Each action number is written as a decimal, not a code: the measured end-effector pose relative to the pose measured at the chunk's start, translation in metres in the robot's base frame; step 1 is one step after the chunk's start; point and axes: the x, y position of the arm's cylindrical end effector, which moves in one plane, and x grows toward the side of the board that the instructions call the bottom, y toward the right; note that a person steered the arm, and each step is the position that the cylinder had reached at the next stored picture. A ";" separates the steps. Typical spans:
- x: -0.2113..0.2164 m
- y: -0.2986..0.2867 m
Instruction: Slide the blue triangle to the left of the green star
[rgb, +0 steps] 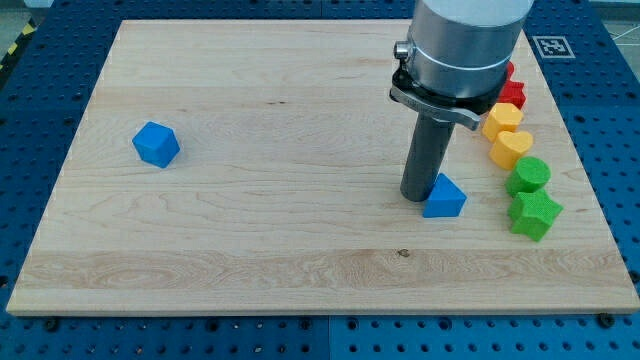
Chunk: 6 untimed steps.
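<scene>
No readable writing. My tip (418, 197), holding nothing, touches the blue triangle (444, 198) on its left side. Further right: green star (534, 214), one green, two yellow, two red blocks. Far left: one blue cube (156, 144).

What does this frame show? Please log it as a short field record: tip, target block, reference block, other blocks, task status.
tip: my tip is down on the wooden board, touching the blue triangle on its left side in the view
target block: blue triangle
reference block: green star, right of the triangle, with a gap
other blocks: blue cube far left; green round block, two yellow blocks and red blocks along the right edge
task status: triangle lies left of the star, apart from it
</scene>
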 end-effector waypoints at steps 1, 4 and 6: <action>0.000 0.005; 0.027 0.027; 0.077 0.027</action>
